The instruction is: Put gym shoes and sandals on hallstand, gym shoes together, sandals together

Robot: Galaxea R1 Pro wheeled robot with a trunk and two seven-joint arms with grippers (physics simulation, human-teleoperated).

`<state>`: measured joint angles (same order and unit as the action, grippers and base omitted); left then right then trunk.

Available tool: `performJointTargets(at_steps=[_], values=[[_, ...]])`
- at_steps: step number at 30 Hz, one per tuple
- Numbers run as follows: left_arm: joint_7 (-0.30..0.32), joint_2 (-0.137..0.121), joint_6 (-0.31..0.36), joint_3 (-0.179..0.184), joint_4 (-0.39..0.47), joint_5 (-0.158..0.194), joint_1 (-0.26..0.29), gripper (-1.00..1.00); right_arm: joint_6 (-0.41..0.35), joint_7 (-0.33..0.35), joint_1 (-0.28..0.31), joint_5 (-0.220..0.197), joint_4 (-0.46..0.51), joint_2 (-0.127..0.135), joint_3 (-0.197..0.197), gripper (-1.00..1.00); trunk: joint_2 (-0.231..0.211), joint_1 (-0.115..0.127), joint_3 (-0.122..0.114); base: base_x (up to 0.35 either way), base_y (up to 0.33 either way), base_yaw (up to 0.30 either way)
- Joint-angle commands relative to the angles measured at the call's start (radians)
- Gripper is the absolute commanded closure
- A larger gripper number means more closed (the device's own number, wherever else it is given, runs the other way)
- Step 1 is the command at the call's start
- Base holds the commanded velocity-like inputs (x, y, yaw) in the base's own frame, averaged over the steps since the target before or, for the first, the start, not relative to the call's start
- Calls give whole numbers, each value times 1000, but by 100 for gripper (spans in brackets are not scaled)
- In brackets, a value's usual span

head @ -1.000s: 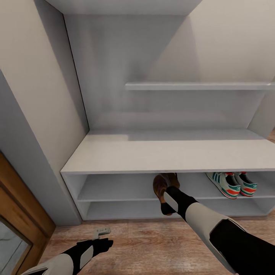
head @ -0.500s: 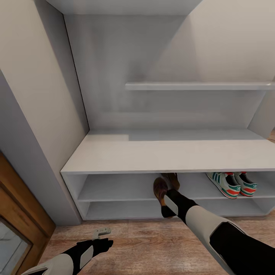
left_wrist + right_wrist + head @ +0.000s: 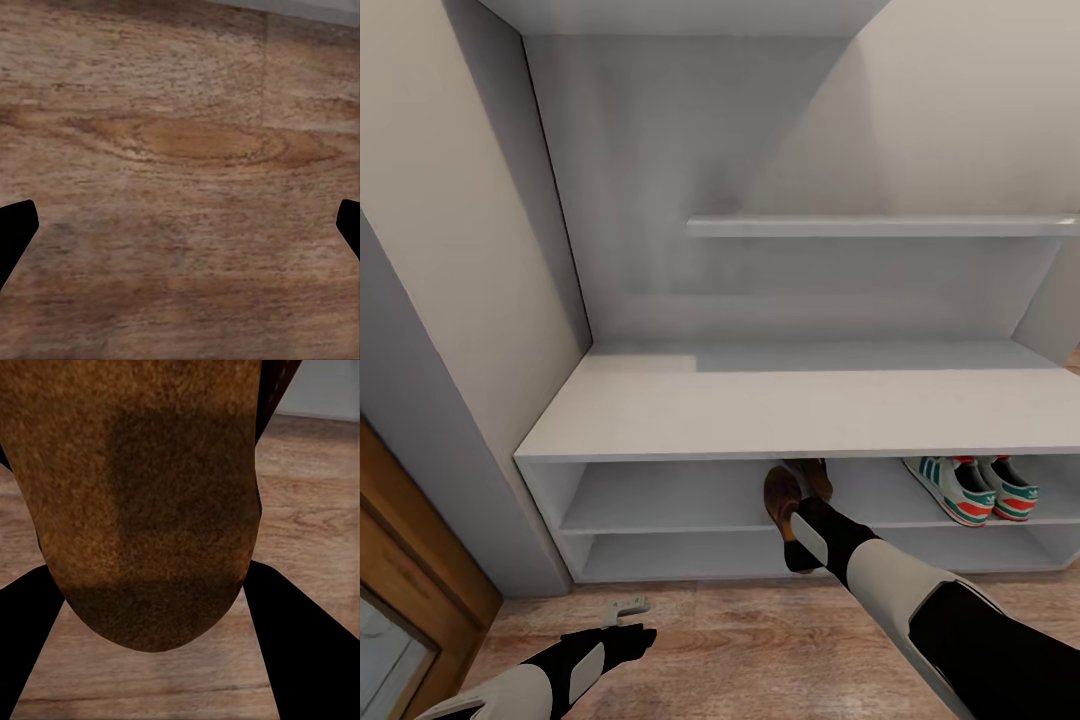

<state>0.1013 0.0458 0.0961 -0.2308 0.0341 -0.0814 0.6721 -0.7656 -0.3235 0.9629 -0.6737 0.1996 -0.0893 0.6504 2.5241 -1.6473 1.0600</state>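
The white-grey hallstand (image 3: 760, 410) faces me. Both white gym shoes (image 3: 972, 488) with teal stripes sit side by side at the right of its upper shelf compartment. My right gripper (image 3: 790, 512) reaches to that compartment's front edge, shut on a brown sandal (image 3: 780, 490). In the right wrist view that sandal (image 3: 150, 495) sits between the black fingers (image 3: 300, 645), with wood floor beneath. A second sandal (image 3: 815, 474) lies just behind it on the same shelf, partly hidden under the bench top. My left gripper (image 3: 624, 606) hangs open over the corridor floor (image 3: 180, 150), holding nothing.
A floating shelf (image 3: 880, 226) hangs above the bench top. The lower shelf compartment (image 3: 680, 552) holds nothing. A grey wall panel (image 3: 450, 400) and a brown wooden door frame (image 3: 410, 560) stand to the left of the hallstand.
The head view has shifted slightly, so the hallstand sits a little lower in the picture. The right arm with the sandal has barely moved. The left arm is still.
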Motion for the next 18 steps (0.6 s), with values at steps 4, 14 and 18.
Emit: performJointTargets(at_steps=[4,14,18], values=[[3,0,7,-8,3,-9,0,-100,-3,-8,0,-10,1,0,6,100,0,0,1,11,0,0],[3,0,7,-8,3,-9,0,-100,3,-8,0,-9,1,0,6,100,0,0,1,2,0,0],[3,0,7,-8,3,-9,0,-100,10,-8,0,-9,1,0,7,100,0,0,1,0,0,0]])
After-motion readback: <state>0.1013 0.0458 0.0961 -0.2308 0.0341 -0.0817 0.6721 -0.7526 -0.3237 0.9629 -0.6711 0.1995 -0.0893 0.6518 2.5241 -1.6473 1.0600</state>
